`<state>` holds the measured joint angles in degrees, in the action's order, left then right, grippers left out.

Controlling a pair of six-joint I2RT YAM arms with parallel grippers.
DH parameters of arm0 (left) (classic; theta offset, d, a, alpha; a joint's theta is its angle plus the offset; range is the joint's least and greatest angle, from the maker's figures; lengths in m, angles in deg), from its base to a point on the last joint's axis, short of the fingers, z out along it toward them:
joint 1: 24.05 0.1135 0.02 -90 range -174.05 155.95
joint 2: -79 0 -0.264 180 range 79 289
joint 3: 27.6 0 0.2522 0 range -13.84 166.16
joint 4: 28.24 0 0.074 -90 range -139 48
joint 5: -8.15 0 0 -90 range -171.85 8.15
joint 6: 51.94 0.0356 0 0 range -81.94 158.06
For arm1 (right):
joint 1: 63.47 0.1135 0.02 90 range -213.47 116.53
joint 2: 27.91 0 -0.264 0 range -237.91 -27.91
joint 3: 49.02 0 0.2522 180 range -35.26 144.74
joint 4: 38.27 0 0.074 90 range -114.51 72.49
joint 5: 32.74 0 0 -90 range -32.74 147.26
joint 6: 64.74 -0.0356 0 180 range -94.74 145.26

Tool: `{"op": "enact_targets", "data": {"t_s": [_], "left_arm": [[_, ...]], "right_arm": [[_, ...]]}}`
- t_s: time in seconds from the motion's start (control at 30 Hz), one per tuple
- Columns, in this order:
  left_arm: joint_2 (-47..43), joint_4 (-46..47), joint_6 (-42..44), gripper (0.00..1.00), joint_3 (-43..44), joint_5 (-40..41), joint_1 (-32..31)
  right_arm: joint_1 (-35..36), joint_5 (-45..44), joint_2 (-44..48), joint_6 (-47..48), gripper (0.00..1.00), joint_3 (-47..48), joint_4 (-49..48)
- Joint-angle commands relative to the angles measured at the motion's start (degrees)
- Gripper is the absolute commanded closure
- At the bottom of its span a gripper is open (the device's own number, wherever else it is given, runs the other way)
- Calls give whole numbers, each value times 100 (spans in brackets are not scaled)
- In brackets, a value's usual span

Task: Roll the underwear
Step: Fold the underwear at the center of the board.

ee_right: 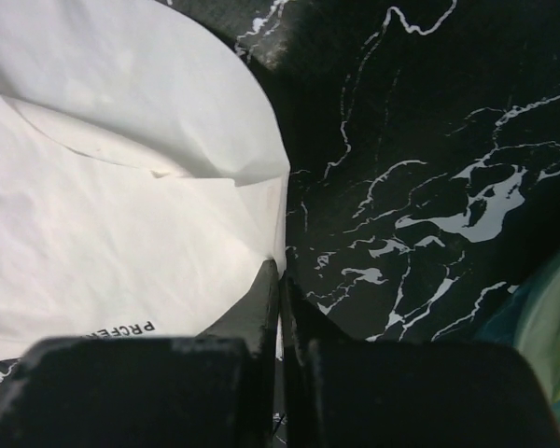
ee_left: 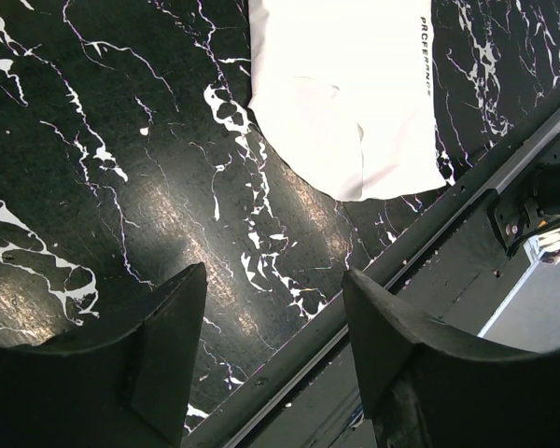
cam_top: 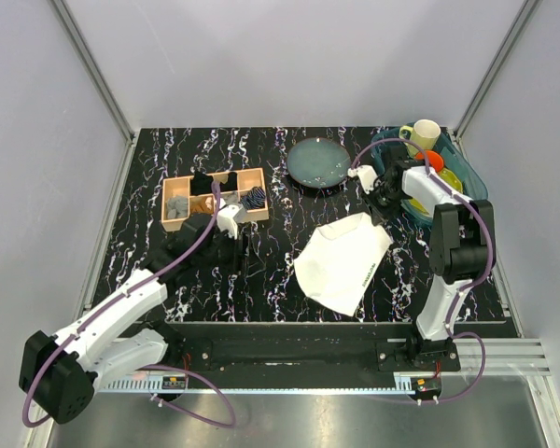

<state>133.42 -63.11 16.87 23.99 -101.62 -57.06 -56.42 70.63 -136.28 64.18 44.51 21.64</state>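
The white underwear (cam_top: 339, 261) lies spread on the black marbled table, right of centre. It also shows in the left wrist view (ee_left: 345, 93) and the right wrist view (ee_right: 112, 187). My right gripper (cam_top: 381, 203) is shut on the underwear's far right corner, and a sliver of white cloth shows pinched between the fingers at the gripper (ee_right: 280, 280). My left gripper (cam_top: 231, 241) is open and empty (ee_left: 275, 317), hovering left of the underwear near the table's front edge.
A wooden tray (cam_top: 179, 220) with small dark and grey cloth rolls stands at the back left. A dark round plate (cam_top: 318, 162) sits at the back centre. A teal basin (cam_top: 470, 174) with a cup and coloured dishes is at the back right. A metal rail (ee_left: 420, 233) runs along the front edge.
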Motion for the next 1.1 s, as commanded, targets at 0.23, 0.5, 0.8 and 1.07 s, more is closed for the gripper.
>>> {"op": "enact_targets", "data": {"t_s": [0.23,0.5,0.8,1.07], "left_arm": [[-291,45,89,37,23,-115,67],[-379,10,71,37,6,-141,76],[-519,1,27,37,-91,-185,76],[-616,-25,10,37,-152,-185,85]], "right_arm": [[129,957,870,327,100,-277,764],[745,1072,1363,354,100,-717,1063],[1623,1036,1513,99,100,-778,1221],[2239,1028,1521,-138,100,-726,1317]]}}
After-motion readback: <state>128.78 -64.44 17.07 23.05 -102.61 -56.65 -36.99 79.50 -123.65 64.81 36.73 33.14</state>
